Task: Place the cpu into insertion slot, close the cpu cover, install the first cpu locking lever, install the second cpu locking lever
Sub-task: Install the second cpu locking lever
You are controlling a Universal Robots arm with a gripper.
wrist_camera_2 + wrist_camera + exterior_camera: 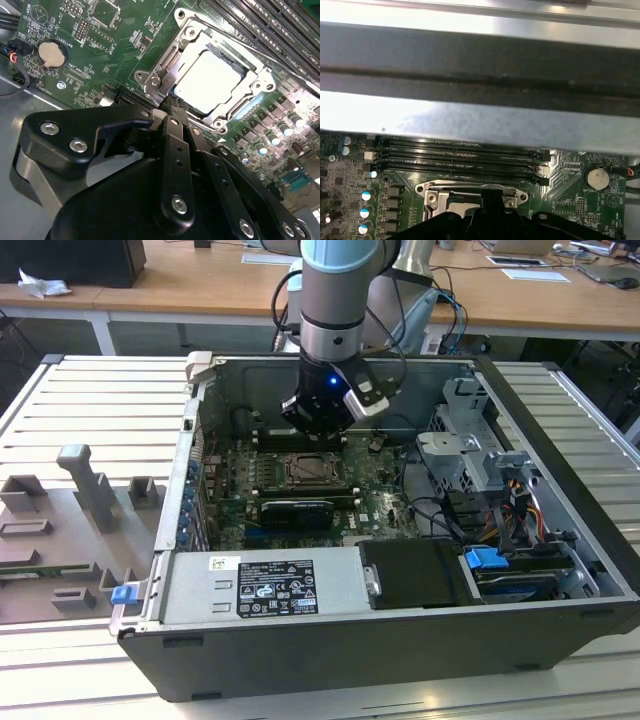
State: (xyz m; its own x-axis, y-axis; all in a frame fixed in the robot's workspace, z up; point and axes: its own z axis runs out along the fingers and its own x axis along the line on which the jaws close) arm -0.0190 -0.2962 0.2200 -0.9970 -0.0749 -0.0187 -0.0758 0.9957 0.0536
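I've got the black multi-link gripper (pixel 318 418) down inside the open grey computer case (pixel 560 500), hanging just above the green motherboard (pixel 375 515), at roughly 12 o'clock from the socket in the exterior view.

In the second wrist view the small flat square cpu with a pale silvery metal face (pixel 209 82) sits seated in the square insertion slot with a silver metal rim (pixel 162 60). The thin silver cpu cover frame with a cut-out centre (pixel 257 82) lies flat down around the chip, whose face shows through the opening.

Gripper (pixel 172 107) fingers look closed together into one narrow black tip, nothing between them. The tip is right at the socket edge, about 7 o'clock from the cpu, near the cover's hinge bracket; contact I can't confirm.

Long black memory slots (pixel 462 152) run just beyond the socket at 12 o'clock in the first wrist view, with a round silver coin battery (pixel 596 177) off at 3 o'clock. The grey case wall (pixel 480 120) looms above them.
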